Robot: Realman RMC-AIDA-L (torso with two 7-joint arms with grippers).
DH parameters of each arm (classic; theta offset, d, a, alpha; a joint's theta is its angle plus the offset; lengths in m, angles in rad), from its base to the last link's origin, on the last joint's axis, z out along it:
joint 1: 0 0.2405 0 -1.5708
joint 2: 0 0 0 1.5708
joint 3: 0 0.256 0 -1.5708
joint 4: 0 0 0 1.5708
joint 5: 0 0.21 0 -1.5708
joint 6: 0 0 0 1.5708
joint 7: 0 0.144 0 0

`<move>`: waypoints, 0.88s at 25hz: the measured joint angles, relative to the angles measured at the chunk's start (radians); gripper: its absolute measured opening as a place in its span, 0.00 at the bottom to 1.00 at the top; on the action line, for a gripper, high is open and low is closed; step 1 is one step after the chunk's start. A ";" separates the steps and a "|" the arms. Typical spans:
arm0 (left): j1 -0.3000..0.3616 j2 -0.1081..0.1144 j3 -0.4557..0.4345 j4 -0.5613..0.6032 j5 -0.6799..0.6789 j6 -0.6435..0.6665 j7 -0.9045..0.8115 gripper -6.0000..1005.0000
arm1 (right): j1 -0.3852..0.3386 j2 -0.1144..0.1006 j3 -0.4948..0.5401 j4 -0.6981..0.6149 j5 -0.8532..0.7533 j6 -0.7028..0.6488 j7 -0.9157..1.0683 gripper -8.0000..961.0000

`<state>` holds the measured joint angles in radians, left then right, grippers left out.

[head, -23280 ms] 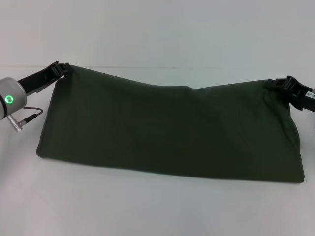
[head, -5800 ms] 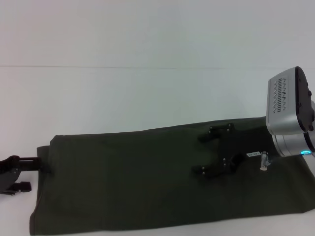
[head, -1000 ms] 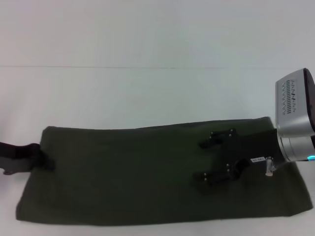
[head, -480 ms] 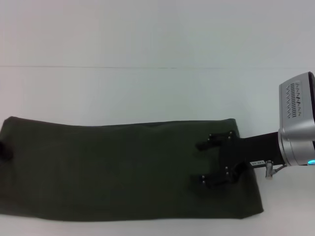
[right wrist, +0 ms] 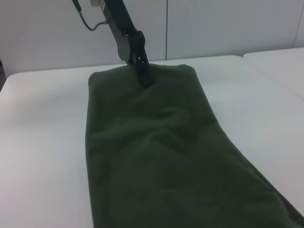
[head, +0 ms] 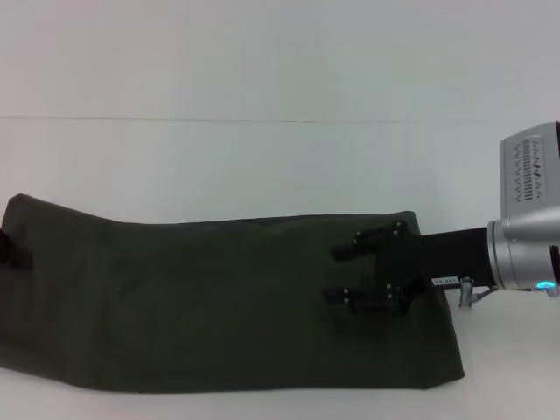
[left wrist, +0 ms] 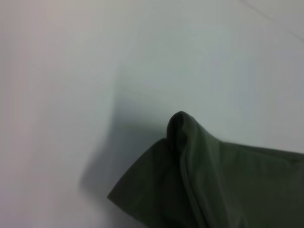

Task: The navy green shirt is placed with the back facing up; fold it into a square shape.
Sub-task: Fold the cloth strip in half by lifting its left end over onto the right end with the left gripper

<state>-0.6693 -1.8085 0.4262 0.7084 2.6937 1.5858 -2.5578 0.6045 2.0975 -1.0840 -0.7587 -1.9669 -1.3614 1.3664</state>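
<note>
Since half a second ago, the right claw has slid a little further over the cloth toward the left, and the shirt's left end has lifted slightly at its far corner; over the last second the whole folded shirt has travelled leftward across the surface.

At the far left edge of the head view, the left claw [head: 10,249] shows only as a dark tip against the shirt's end, and I cannot tell from that view alone how its fingers stand. The right wrist view shows it more fully [right wrist: 142,71]: its black fingers come down onto the far short edge of the shirt and appear pinched together on the cloth there. The left wrist view shows a raised, rounded corner of the shirt [left wrist: 183,130] lifted above the white surface [left wrist: 57,95], with a shadow beneath it.

The navy green shirt [head: 201,306] lies folded into a long dark band, stretching from the left claw to just under the right claw, plain side up, with soft wrinkles through its middle.

The right claw [head: 339,276] reaches in from the right, low over the shirt's right end. Its two black fingers [head: 372,238] stand apart, pointing left, with nothing between them but the cloth below. The silver wrist sits behind it, off the shirt's right edge.
</note>
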 joint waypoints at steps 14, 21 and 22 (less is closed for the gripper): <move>-0.072 0.004 -0.101 -0.016 -0.118 0.189 -0.084 0.06 | -0.003 0.000 0.007 0.065 0.044 0.021 -0.017 0.30; -0.088 -0.038 -0.103 -0.084 -0.268 0.227 -0.128 0.06 | -0.045 -0.004 0.083 0.069 0.082 0.065 -0.017 0.04; -0.088 -0.052 -0.104 -0.089 -0.293 0.227 -0.131 0.06 | -0.051 -0.004 0.105 0.070 0.083 0.069 -0.017 0.02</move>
<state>-0.7570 -1.8610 0.3225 0.6192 2.4009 1.8128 -2.6885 0.5538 2.0940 -0.9794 -0.6891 -1.8838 -1.2929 1.3498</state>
